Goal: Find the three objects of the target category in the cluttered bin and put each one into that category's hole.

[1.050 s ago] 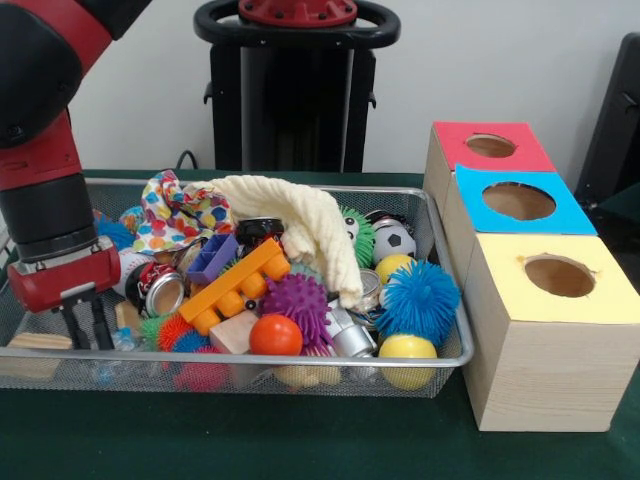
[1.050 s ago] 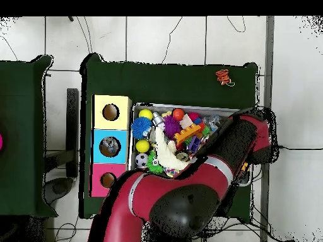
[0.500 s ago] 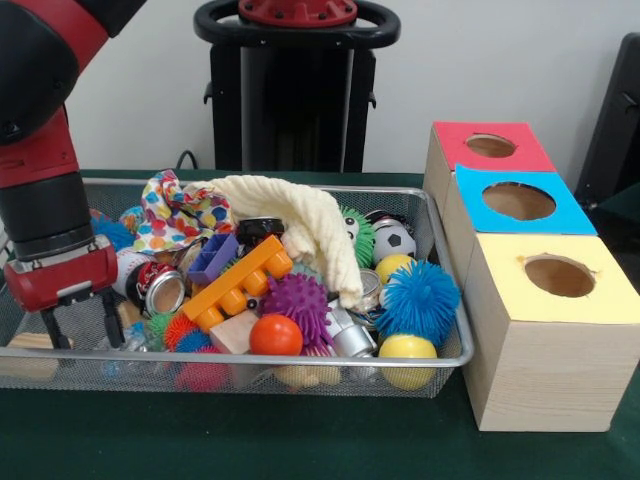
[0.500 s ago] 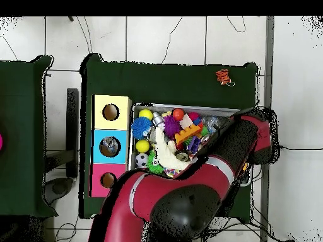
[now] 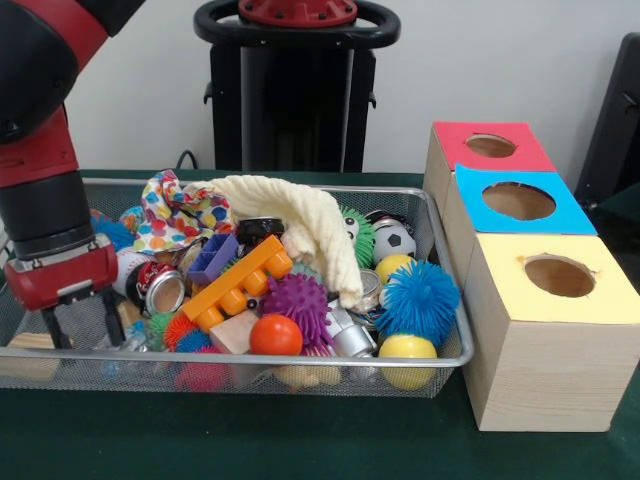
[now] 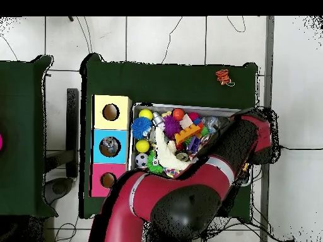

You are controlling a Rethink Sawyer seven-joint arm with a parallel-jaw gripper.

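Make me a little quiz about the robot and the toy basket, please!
1. True or false: the gripper is open, down in the wire basket.
2. Which box is nearest the camera in the front view? A) red box B) blue box C) yellow box
3. What drapes over the middle of the pile?

Key: 1 true. 2 C. 3 the cream cloth.
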